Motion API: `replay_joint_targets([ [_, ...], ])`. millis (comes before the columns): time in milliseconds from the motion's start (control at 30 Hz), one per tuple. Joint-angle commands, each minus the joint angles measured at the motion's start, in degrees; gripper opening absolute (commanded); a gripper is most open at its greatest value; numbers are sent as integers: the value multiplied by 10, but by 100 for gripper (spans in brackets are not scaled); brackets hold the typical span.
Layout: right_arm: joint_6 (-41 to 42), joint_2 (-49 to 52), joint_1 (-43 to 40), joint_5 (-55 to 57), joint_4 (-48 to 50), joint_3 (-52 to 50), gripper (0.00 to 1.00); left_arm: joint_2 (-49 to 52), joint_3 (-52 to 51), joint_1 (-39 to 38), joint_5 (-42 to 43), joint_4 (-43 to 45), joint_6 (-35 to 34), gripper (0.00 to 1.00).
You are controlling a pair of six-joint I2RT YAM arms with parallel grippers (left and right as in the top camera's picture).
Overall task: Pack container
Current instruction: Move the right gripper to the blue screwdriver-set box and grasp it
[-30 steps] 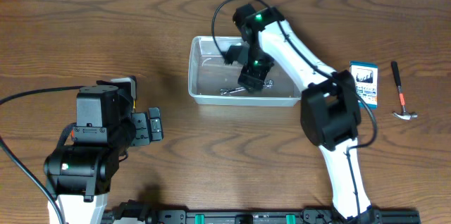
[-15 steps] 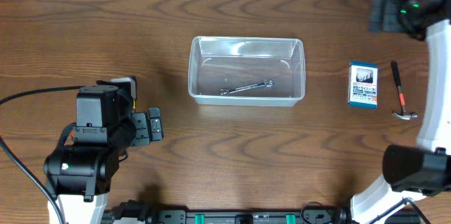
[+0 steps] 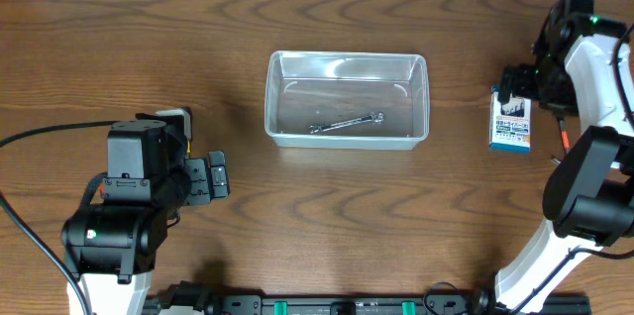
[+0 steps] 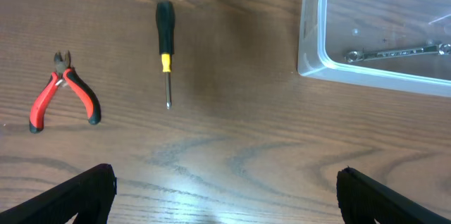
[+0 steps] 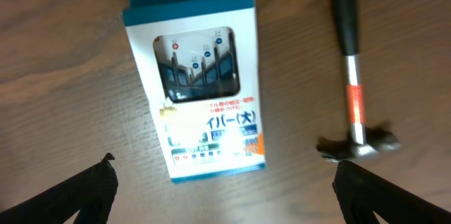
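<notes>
Here, clear container (image 3: 347,54) on table (image 3: 297,216), one silver wrench (image 3: 346,123) lying inside.

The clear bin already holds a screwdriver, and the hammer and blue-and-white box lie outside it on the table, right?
No: the overhead view shows the clear bin holds a wrench; the screwdriver lies on the table. The hammer and blue-and-white box do lie outside the bin.

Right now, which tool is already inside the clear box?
The silver wrench, lying on the container's floor. The screwdriver, red pliers and hammer are all out on the table.
</notes>
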Motion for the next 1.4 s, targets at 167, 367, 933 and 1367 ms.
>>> replay_joint_targets([
  [167,-42,-3,-3,-17,90,-96,99,0,12,3,-5,-2,-5,98],
  [367,-55,-3,-3,-35,141,-138,99,0,12,3,-5,-2,-5,98],
  [933,-59,-2,-3,-37,218,-179,99,0,12,3,-5,-2,-5,98],
  [1367,-61,-2,-25,-64,257,-221,99,0,12,3,-5,-2,-5,98],
])
